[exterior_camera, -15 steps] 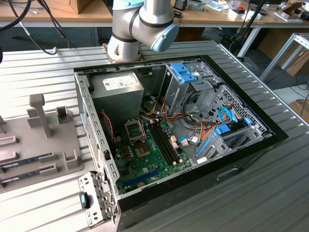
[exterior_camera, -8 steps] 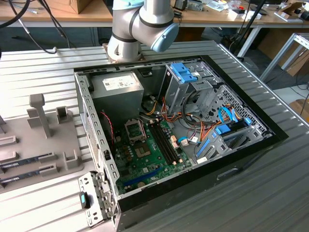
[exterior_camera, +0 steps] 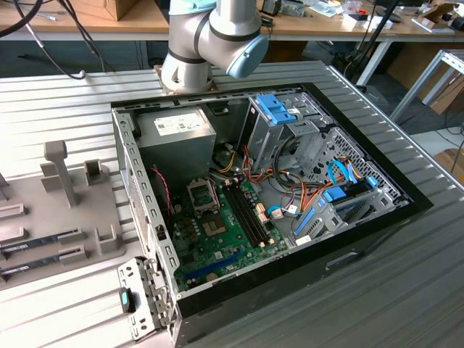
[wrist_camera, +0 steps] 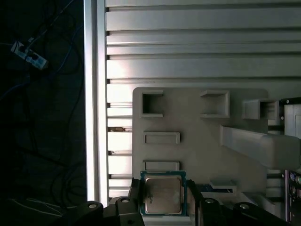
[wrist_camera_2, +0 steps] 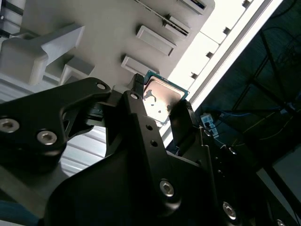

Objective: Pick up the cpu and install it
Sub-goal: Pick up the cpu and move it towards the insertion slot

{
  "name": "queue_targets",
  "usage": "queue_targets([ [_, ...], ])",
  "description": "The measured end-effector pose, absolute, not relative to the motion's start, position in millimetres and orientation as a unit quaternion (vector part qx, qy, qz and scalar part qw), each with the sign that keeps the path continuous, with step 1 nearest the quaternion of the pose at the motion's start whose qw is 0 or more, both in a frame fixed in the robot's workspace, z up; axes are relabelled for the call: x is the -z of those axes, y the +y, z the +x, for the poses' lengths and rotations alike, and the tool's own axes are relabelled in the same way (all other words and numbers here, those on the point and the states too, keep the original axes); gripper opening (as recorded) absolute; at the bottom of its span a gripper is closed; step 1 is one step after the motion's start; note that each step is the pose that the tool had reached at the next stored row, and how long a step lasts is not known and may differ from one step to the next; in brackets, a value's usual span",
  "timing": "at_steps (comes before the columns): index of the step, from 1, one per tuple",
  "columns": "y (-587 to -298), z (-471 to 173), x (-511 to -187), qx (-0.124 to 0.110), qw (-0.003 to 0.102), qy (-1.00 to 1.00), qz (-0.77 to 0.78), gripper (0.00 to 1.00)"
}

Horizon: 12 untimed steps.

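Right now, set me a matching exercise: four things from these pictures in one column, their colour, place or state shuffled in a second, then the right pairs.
1. cpu
2. motherboard
3. fixture tray
4. gripper

A. green, inside the open case
B. black, shut on a chip
C. grey, on the slatted table beside the case
D. silver-topped with a thin green edge

Pairs: 1-D, 2-A, 3-C, 4-B.

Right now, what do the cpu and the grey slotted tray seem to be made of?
The cpu: metal top plate, dull silver sheen catching light, thin green board edge. The grey slotted tray: probably plastic, matte, uniformly pale, no glints.
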<state>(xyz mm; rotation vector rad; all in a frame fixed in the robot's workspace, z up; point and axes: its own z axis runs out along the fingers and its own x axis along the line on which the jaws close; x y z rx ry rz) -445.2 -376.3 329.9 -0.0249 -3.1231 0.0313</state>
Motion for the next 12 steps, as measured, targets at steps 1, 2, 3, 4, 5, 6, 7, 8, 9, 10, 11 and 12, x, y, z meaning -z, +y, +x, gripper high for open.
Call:
queue_targets([
  [1, -376.3, -445.2, -330.6, -0.01, 0.009, -1.0, -0.008, 0.47],
  [2, -376.3, -445.2, -331.2, -0.01, 0.009, -1.0, -0.008, 0.47],
  [3, -376.3, -445.2, -331.7, -0.01, 0.009, -1.0, -0.008, 0.47],
  [4, -376.3, -445.2, -332.1, -0.01, 0.009, -1.0, -0.008, 0.47],
  [5, -376.3, -445.2, -332.6, -0.01, 0.009, -1.0, -0.008, 0.47],
  [6, -376.3, -445.2, -333.1, -0.01, 0.009, -1.0, -0.008, 0.47],
  [7, -376.3, -445.2, -333.5, -0.01, 0.009, -1.0, -0.008, 0.47],
  [8, -376.3, -445.2, -334.1, -0.01, 0.009, -1.0, -0.008, 0.47],
  [9, -376.3, -445.2, -334.6, -0.01, 0.009, -1.0, -0.008, 0.47],
  [10, -376.3, -445.2, -335.2, -0.01, 0.009, -1.0, -0.008, 0.47],
  [11, -376.3, -445.2, -335.8, -0.01, 0.009, -1.0, -0.008, 0.47],
  [12, -376.3, -445.2, -337.1, -0.01, 0.009, -1.0, -0.008, 0.47],
])
